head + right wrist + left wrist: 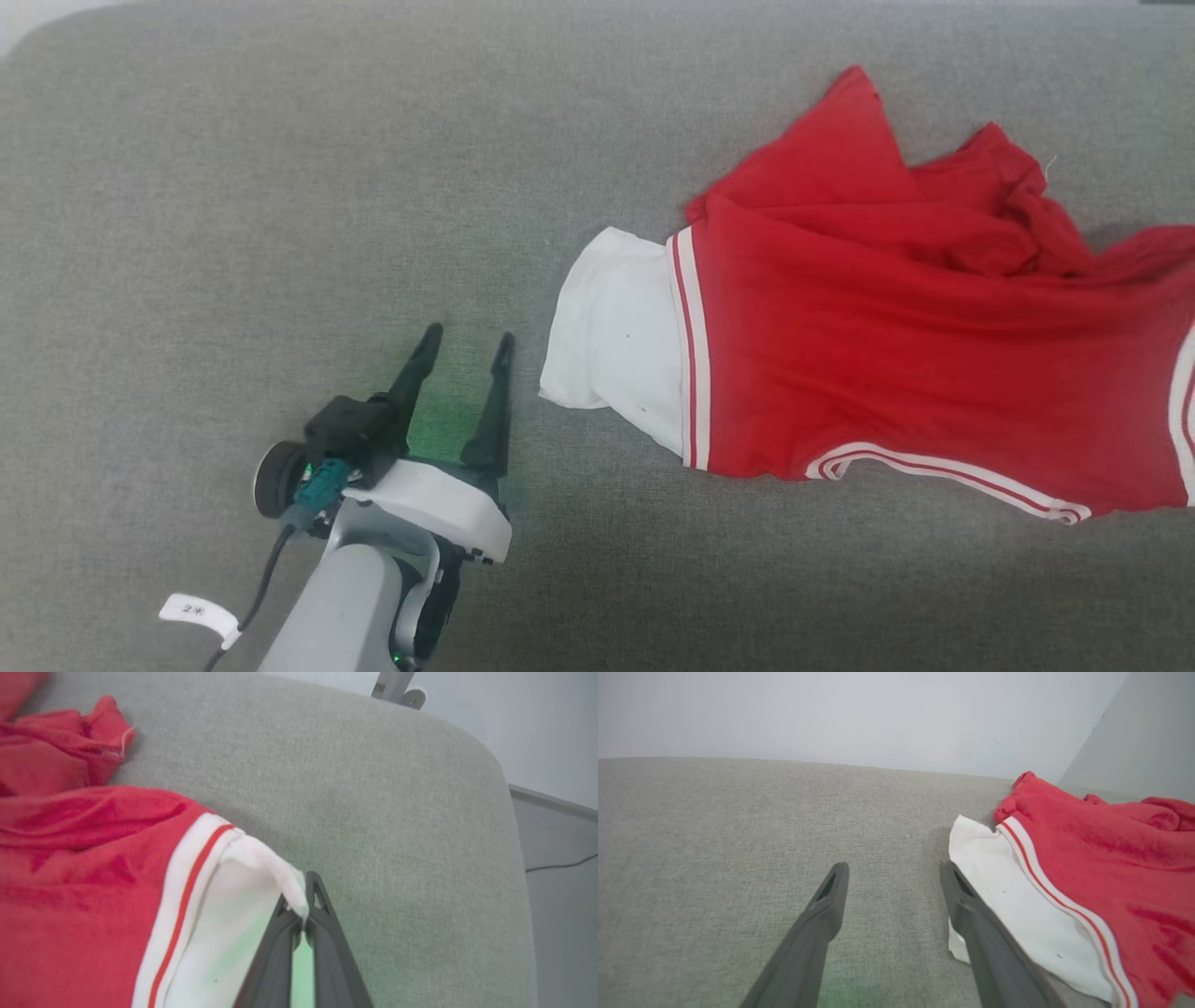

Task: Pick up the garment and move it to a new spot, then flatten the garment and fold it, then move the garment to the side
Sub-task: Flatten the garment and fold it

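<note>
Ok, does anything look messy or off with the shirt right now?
The garment lies crumpled, not flat: its far edge is bunched into folds, with a loose white thread sticking out. The right gripper pinches a corner of one white sleeve end.

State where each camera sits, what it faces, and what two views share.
Head view: on the head, looking down at grey cushion, garment, open left end effector.
Left wrist view: behind its own fingers, facing the white sleeve end.
Right wrist view: behind the right end effector, shut on the garment.
Head and left wrist share that sleeve end.
</note>
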Available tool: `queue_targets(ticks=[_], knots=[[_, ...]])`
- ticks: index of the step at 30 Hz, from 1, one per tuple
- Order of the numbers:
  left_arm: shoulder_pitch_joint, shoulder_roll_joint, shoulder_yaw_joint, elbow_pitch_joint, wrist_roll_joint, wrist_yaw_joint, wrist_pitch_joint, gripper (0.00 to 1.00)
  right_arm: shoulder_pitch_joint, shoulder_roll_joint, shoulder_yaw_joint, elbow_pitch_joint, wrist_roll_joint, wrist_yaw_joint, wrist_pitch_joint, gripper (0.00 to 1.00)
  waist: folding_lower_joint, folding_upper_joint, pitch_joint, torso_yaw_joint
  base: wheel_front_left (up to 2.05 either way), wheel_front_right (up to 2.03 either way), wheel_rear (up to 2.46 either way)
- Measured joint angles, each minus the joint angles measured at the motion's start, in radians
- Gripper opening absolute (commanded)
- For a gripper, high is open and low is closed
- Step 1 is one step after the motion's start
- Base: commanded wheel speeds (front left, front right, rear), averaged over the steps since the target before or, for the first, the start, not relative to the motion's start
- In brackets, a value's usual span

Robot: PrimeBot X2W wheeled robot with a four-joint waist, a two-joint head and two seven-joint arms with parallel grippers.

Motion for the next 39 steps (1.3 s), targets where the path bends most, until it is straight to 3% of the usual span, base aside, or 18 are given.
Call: queue_targets(ticks=[1, 3, 8, 14, 21, 23, 26, 31, 39], knots=[[-0.001, 0.009, -0.009, -0.001, 0.004, -0.008, 0.004, 1.0, 0.0, 0.014, 0.0, 0.008, 0.0, 0.0, -0.017, 0.11, 0.0, 0.0, -0.005, 0.0, 0.0, 0.0, 0.0], [-0.005, 0.03, -0.031, -0.005, 0.017, -0.028, 0.025, 1.0, 0.004, 0.04, -0.003, 0.023, 0.009, 0.0, -0.054, 1.0, 0.0, 0.0, -0.017, -0.002, 0.0, 0.0, 0.0], [-0.046, 0.12, -0.106, -0.048, 0.048, -0.087, 0.11, 1.0, 0.064, 0.048, 0.012, 0.001, 0.011, 0.0, -0.169, 1.0, 0.0, 0.0, -0.06, -0.022, 0.0, 0.0, 0.0], [-0.139, 0.273, -0.233, -0.132, 0.04, -0.113, 0.289, 1.0, 0.132, 0.05, -0.013, -0.069, -0.013, 0.0, -0.235, 1.0, 0.0, 0.0, -0.105, -0.088, 0.0, 0.0, 0.0], [-0.289, 0.477, -0.58, -0.22, -0.224, -0.114, 0.56, 1.0, 0.222, 0.117, -0.201, -0.188, -0.078, 0.0, -0.242, 1.0, 0.0, 0.0, -0.134, -0.195, 0.0, 0.0, 0.0], [-0.33, 0.513, -0.663, -0.217, -0.299, -0.114, 0.61, 1.0, 0.262, 0.142, -0.242, -0.218, -0.109, 0.0, -0.242, 1.0, 0.0, 0.0001, -0.137, -0.227, 0.0, 0.0, 0.0], [-0.388, 0.546, -0.775, -0.187, -0.378, -0.114, 0.663, 1.0, 0.307, 0.169, -0.292, -0.258, -0.157, 0.0, -0.243, 1.0, 0.0, 0.0, -0.137, -0.273, 0.0, 0.0, 0.0], [-0.469, 0.589, -0.906, -0.073, -0.407, -0.114, 0.665, 1.0, 0.356, 0.205, -0.342, -0.312, -0.216, 0.0, -0.242, 1.0, 0.0, 0.0001, -0.122, -0.342, 0.0, 0.0, 0.0], [-0.544, 0.598, -0.996, 0.059, -0.415, -0.12, 0.613, 0.99, 0.414, 0.228, -0.384, -0.34, -0.247, 0.0, -0.242, 1.0, 0.0, 0.0, -0.088, -0.413, 0.0, 0.0, 0.0]])
